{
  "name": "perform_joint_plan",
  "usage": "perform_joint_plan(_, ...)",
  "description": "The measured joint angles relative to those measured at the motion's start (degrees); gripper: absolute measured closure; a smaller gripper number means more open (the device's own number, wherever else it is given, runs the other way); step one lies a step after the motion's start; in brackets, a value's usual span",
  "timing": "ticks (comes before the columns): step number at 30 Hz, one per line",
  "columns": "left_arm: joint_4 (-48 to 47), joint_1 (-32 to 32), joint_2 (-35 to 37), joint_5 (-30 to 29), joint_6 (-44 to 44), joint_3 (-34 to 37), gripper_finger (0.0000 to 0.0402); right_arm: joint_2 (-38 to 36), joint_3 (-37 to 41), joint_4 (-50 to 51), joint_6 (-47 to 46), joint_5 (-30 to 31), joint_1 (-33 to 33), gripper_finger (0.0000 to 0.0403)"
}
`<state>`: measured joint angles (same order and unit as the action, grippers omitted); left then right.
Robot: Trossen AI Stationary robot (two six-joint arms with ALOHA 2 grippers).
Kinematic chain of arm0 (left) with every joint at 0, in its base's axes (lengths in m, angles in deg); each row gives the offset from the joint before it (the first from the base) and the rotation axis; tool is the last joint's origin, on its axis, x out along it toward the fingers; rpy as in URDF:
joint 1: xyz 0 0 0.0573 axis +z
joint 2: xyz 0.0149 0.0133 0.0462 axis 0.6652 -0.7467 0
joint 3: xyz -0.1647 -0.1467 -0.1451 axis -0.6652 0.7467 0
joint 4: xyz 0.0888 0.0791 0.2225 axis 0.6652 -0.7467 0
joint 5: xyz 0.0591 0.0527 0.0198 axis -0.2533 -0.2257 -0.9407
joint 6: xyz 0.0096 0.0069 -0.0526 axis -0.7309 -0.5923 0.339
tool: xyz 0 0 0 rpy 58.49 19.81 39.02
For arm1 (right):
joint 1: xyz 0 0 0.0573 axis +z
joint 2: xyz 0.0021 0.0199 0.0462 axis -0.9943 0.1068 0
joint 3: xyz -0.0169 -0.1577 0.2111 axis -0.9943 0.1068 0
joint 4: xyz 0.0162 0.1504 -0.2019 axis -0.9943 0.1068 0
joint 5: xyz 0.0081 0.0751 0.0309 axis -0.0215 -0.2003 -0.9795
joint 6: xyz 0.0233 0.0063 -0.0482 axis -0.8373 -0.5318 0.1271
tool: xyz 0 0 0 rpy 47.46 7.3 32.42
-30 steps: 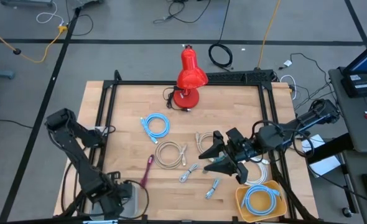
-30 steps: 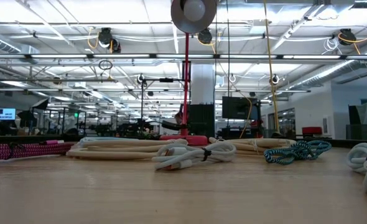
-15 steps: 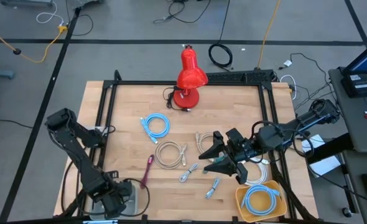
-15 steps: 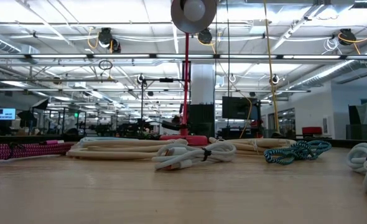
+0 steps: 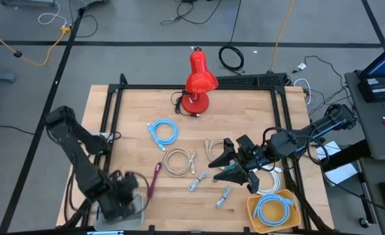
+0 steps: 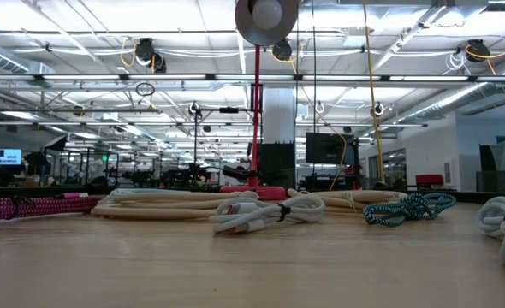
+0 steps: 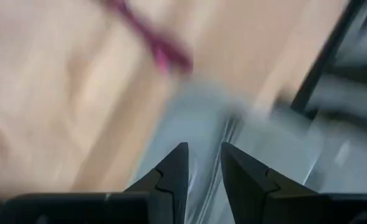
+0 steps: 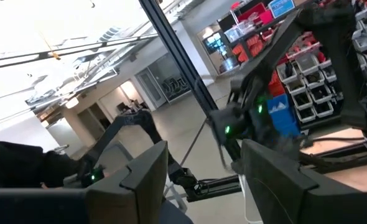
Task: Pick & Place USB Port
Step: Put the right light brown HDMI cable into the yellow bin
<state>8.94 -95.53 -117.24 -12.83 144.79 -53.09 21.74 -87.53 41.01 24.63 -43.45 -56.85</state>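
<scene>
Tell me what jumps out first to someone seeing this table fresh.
The red lamp at the table's far edge grabs the eye first. Next come the coiled cables scattered mid-table, a blue cable nearest the lamp, and the yellow bowl holding another blue coil at the near right corner. The right gripper hangs open over the cables.

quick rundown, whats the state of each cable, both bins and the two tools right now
left tool: open, empty, over the grey bin
right tool: open, empty, raised
yellow bin: holds a coiled blue cable
blue cable on table: coiled, loose
beige cable: coiled, loose
pink cable: straight, beside the grey bin
red lamp: upright
</scene>
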Motion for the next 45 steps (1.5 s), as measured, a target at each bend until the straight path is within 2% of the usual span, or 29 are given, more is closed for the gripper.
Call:
perform_joint_plan(5, -0.27, 4.05, 6.75, -21.62, 11.12, -0.01, 0.0305, 0.0, 0.0, 0.54, -0.27, -0.02, 0.06, 0.0207)
perform_joint_plan(7, -1.27, 6.43, 8.43, -26.98, 15.32, -0.04, 0.0305, 0.0, 0.0, 0.51, -0.31, -0.02, 0.07, 0.0207)
perform_joint_plan(8, -1.75, 7.95, 8.97, -27.87, 15.74, -0.04, 0.0305, 0.0, 0.0, 0.51, -0.31, -0.02, 0.07, 0.0207)
perform_joint_plan(10, -1.92, 11.52, 9.3, -26.43, 12.11, -0.04, 0.0305, 0.0, 0.0, 0.77, -0.31, -0.02, 0.1, 0.0207)
perform_joint_plan(17, 0.89, 25.68, 6.66, -7.78, -10.33, 0.89, 0.0305, 0.0, 0.0, 2.05, -0.05, -0.02, 0.44, 0.0207)
perform_joint_plan(20, 5.2, 28.63, 5.64, -4.5, -16.92, 0.92, 0.0305, 0.0, 0.0, 7.63, 0.04, 0.07, 0.44, 0.0207)
perform_joint_plan(23, 9.8, 29.86, 5.21, -4.17, -19.96, 0.92, 0.0305, 0.0, 0.0, 18.38, -0.02, 2.64, 0.09, 0.0207)
perform_joint_plan(29, 13.78, 29.7, 5.15, -5.17, -20.35, 0.92, 0.0305, 0.09, 0.0, 46.34, -5.81, 14.46, -1.5, 0.0207)
perform_joint_plan(32, 15.35, 28.7, 5.13, -5.95, -19.62, 0.92, 0.0305, 0.1, 0.67, 54.13, -10.24, 16.74, -4.32, 0.0207)
perform_joint_plan(37, 18.51, 26.47, 5.13, -9.66, -17.63, 0.92, 0.0305, 0.16, 5.25, 53.76, -11.08, 13.42, -10.97, 0.0207)
perform_joint_plan(45, 20.24, 23.42, 5.15, -13.44, -15.45, 0.92, 0.0305, 5.73, 13.85, 43.56, -11.59, -0.4, -20.02, 0.0207)
